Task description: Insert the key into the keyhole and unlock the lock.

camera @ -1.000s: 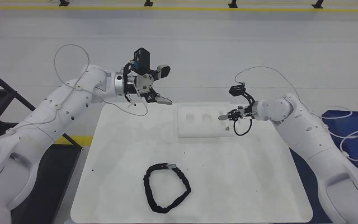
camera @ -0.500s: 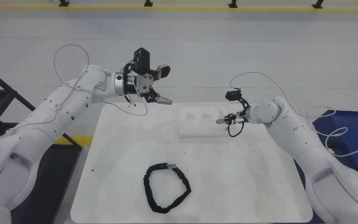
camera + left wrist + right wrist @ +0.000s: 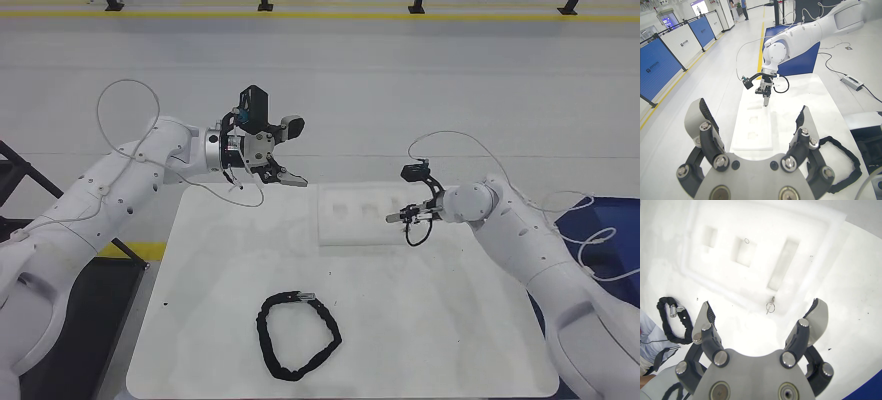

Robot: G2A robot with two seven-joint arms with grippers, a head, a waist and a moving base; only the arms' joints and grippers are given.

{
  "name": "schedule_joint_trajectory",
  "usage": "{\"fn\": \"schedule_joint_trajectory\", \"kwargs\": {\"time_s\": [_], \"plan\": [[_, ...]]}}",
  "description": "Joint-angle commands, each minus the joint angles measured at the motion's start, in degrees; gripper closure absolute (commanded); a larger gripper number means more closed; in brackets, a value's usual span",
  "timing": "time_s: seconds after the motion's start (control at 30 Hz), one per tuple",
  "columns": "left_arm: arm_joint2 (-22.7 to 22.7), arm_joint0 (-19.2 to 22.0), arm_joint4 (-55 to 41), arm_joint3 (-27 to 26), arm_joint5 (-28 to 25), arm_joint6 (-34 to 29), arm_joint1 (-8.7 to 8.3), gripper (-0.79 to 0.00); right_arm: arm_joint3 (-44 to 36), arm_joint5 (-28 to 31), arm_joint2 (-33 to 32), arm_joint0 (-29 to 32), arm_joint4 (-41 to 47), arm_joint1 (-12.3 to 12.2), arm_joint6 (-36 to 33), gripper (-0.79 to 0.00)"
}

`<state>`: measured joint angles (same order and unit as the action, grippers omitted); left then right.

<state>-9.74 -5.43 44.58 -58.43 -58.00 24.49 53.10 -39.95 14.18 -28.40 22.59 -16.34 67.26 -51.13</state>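
Note:
A small metal key point(image 3: 770, 306) on a ring lies on the near rim of the white foam tray point(image 3: 753, 222), just past its long slot. My right gripper point(image 3: 762, 306) hangs open right above the key, one finger on each side, at the tray's right end point(image 3: 394, 216). The black chain lock point(image 3: 298, 335) lies in a loop on the table's front middle; its silver lock cylinder point(image 3: 673, 311) faces the right wrist camera. My left gripper point(image 3: 752, 108) is open and holds nothing, above the table's back left corner point(image 3: 287, 178).
The foam tray point(image 3: 340, 235) sits at the table's back centre with three recesses; a small loose ring point(image 3: 746, 240) lies in the middle one. The chain lock point(image 3: 844, 153) rests between the tray and the front edge. Bare white tabletop point(image 3: 440, 320) surrounds it.
My right gripper has come down at the tray's right end, over the key. The left arm and the chain lock have stayed where they were.

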Motion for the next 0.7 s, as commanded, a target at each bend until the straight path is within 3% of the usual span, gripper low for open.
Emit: {"fn": "schedule_joint_trajectory", "kwargs": {"time_s": [0.0,0.33,0.57,0.67], "plan": [[0.0,0.0,0.0,0.0,0.0,0.0,0.0,-0.785,-1.8,-2.97,0.36,0.57,-1.36,0.15,-1.31,-0.785],[0.0,0.0,0.0,0.0,0.0,0.0,0.0,-0.785,-5.64,-11.33,1.74,1.31,-7.75,1.42,-3.86,-0.773],[0.0,0.0,0.0,0.0,0.0,0.0,0.0,-0.785,-4.8,-12.72,0.87,1.76,-8.1,2.05,-4.41,-0.385],[0.0,0.0,0.0,0.0,0.0,0.0,0.0,-0.785,-4.01,-13.4,0.59,1.79,-8.54,2.34,-4.56,-0.342]]}}
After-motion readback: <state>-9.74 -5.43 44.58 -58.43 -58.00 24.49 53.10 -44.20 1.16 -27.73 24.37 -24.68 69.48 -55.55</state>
